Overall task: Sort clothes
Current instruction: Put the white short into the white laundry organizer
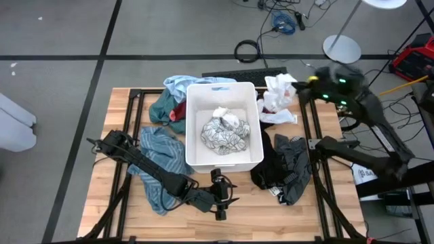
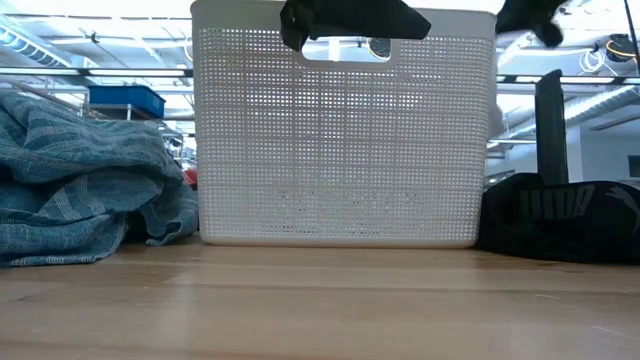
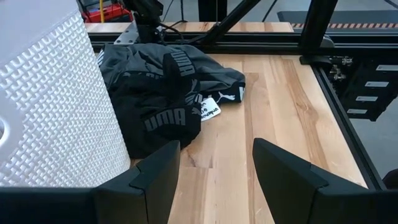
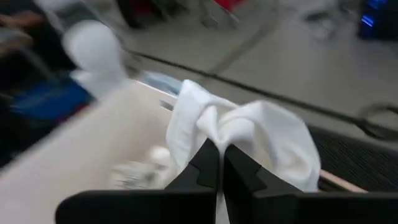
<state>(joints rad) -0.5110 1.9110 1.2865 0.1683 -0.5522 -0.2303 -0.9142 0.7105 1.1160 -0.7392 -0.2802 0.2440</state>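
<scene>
A white bin (image 1: 192, 129) stands mid-table with a white-grey patterned garment (image 1: 225, 132) inside. A teal striped garment (image 1: 161, 163) lies left of the bin. Light blue (image 1: 178, 85), dark teal (image 1: 163, 108) and red (image 1: 178, 112) garments lie at its far left corner. A black and dark grey pile (image 1: 285, 166) lies to its right and also shows in the left wrist view (image 3: 165, 93). My right gripper (image 4: 221, 165) is shut on a white garment (image 1: 277, 100) by the bin's far right corner. My left gripper (image 3: 216, 168) is open and empty near the front edge, pointing at the dark pile. My right gripper pinches a bunched fold of the white garment (image 4: 214, 134) between its two shut fingers. The cloth bulges up and around the fingertips. The rest of it spreads out beside the bin's far right corner (image 1: 279, 115). I cannot tell whether it is clear of the table.
Black frame rails (image 1: 308, 146) run along the table's left and right sides. Bare wood (image 1: 237, 217) lies in front of the bin. In the low view the bin (image 2: 345, 140) fills the middle, with the teal garment (image 2: 80, 185) on the left and the dark pile (image 2: 560, 215) on the right.
</scene>
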